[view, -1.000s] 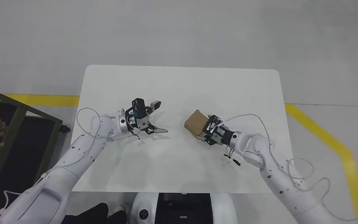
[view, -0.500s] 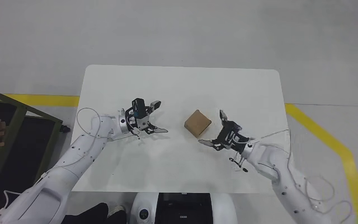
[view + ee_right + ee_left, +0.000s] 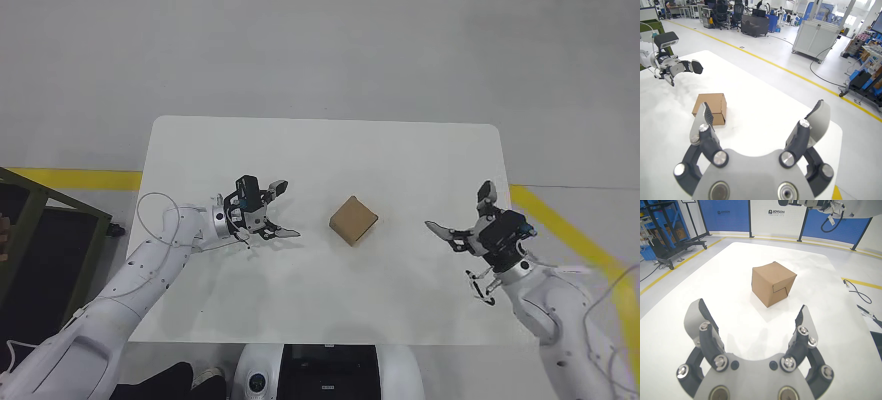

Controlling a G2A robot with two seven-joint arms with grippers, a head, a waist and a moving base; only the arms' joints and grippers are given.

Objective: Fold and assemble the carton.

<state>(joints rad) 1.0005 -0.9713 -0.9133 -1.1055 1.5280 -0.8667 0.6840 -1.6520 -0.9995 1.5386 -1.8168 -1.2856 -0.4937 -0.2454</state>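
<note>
At the middle of the white tabletop (image 3: 320, 150), seen from above, sits the brown carton (image 3: 353, 220), closed into a cube and turned so its corners point to 12, 3, 6 and 9 o'clock. Nothing touches it; it rests on its own base. The left gripper (image 3: 287, 209) hovers near it at its 9 o'clock, jaws spread wide and empty, aimed straight at the box. The left wrist view shows the carton (image 3: 772, 284) with a locking tab tucked flat into its side. The right gripper (image 3: 458, 207) hangs well apart at the carton's 3 o'clock, close to the tabletop's edge, also wide and empty. Both arms clear of the box suggest the folding is done or nearly so. In the right wrist view one flap edge of the carton (image 3: 710, 108) looks slightly lifted and may need pressing.
</note>
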